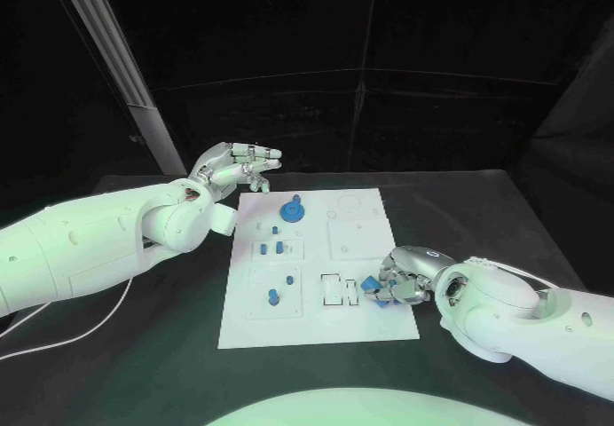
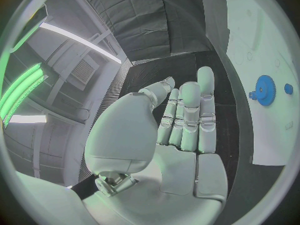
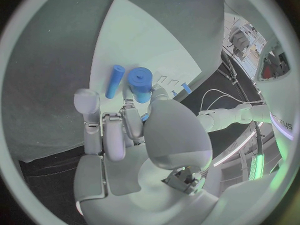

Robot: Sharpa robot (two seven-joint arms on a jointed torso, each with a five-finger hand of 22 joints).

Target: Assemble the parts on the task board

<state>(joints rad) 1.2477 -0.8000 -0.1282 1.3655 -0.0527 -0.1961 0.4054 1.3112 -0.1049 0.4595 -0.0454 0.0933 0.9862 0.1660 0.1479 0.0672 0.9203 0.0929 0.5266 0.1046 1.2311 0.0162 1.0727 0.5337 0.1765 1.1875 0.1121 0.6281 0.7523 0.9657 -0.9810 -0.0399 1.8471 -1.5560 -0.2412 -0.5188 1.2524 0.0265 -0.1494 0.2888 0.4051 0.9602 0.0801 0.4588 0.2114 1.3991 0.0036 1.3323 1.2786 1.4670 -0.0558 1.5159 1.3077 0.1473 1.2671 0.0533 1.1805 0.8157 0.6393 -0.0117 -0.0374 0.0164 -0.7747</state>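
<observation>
The right hand (image 1: 407, 277) is held above the near right part of the task board (image 1: 371, 330), fingers curled around a blue cylinder (image 3: 140, 83) — a blue rod (image 3: 115, 81) lies just beside it. The left hand (image 1: 234, 166) hovers past the board's far left corner, fingers straight and together, holding nothing — a blue gear (image 1: 295, 211) sits on the board nearby.

task board (image 1: 371, 328) mid-table, left hand (image 1: 234, 166) behind it, right hand (image 1: 403, 277) above its right edge
</observation>
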